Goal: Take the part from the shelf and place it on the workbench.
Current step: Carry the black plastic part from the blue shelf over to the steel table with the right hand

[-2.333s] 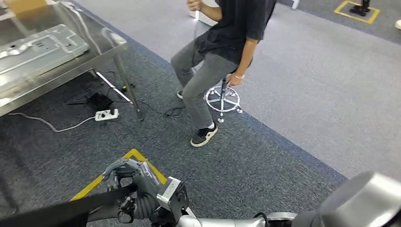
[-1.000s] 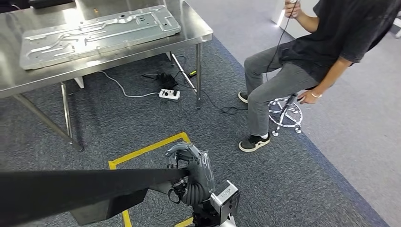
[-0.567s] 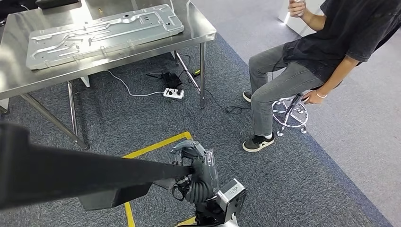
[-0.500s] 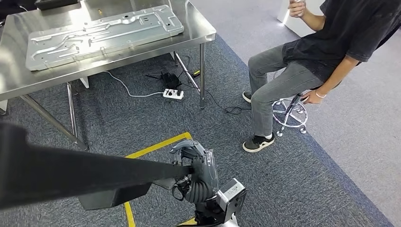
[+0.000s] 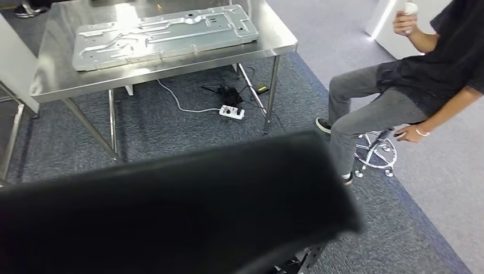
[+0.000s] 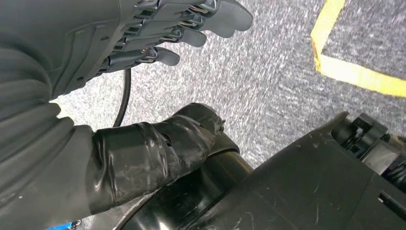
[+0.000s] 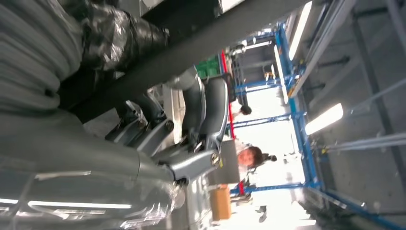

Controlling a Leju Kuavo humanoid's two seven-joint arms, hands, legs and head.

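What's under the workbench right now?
Under the workbench: a white power strip with a white cable, and a black adapter on grey carpet. The black part hides the floor nearer the robot.

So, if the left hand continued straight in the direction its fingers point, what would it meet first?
Probably the grey carpet. In the left wrist view the left hand extends its fingers over bare floor, and the yellow tape line lies off to one side. The depth is hard to judge.
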